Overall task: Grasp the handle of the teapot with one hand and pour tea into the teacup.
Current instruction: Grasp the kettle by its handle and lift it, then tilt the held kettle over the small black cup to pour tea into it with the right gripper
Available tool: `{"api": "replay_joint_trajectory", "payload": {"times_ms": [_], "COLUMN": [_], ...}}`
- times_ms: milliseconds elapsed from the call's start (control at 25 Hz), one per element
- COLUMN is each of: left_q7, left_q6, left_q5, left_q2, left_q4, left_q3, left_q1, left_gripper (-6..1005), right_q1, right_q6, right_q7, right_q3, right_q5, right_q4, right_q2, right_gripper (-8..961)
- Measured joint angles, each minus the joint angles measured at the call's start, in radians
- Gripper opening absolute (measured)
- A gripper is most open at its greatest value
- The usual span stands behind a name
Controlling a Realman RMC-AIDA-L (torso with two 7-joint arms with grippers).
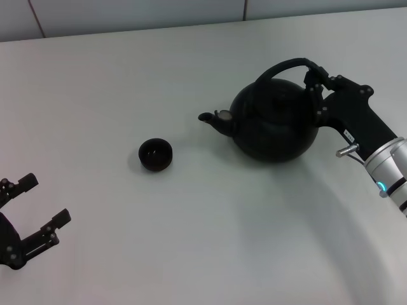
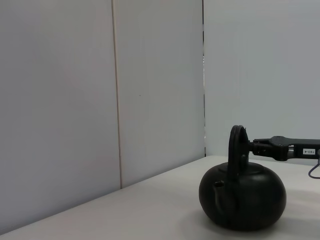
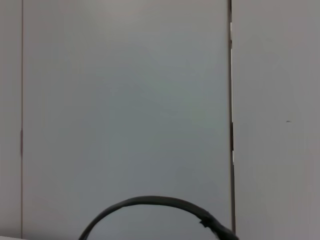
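Note:
The matte-black teapot (image 1: 273,124) stands on the white table, its short spout (image 1: 213,121) pointing toward the teacup (image 1: 156,154), a tiny dark bowl a short way off. My right gripper (image 1: 316,79) is closing on the right end of the arched handle (image 1: 283,67). The left wrist view shows the teapot (image 2: 245,200), its handle (image 2: 236,145) edge-on and the right gripper (image 2: 252,146) at it. The right wrist view shows only the handle's arc (image 3: 150,201). My left gripper (image 1: 46,199) is open and empty at the near left.
The white table (image 1: 191,241) stretches from the near edge to a pale panelled wall (image 1: 127,16) at the back. Nothing else stands on it besides the teapot and the cup.

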Motion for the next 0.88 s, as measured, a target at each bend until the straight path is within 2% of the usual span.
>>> {"api": "replay_joint_trajectory", "payload": {"times_ms": [240,440,640,680,720,880], "left_q7": [-0.001,0.006,0.007,0.007,0.007,0.008], "left_q6": [0.005,0.006,0.006,0.006,0.006,0.004], "left_q5": [-0.002,-0.009,-0.01,-0.011,-0.011,-0.011], "left_q2": [-0.001,-0.001,-0.001,-0.001,-0.001,-0.001], "left_q4": [-0.002,-0.02,-0.024,-0.024,-0.024,-0.026], "left_q3": [0.0,0.0,0.0,0.0,0.0,0.0], "left_q1": [0.002,0.003,0.001,-0.001,-0.001,-0.011], "left_gripper": [812,812,812,812,812,812], "right_q1": [0.006,0.039,0.117,0.164,0.164,0.238], "right_q6": [0.003,0.003,0.034,0.087,0.087,0.149], "right_q7": [0.003,0.027,0.08,0.133,0.133,0.193], "right_q3": [0.006,0.011,0.005,-0.001,-0.001,-0.003], "right_q5": [0.0,0.0,0.001,-0.006,-0.006,-0.053], "right_q4": [-0.002,-0.028,-0.064,-0.088,-0.088,-0.115], "right_q2": [0.0,0.001,0.002,0.001,0.001,0.002], "right_gripper": [89,89,89,89,88,88]}}
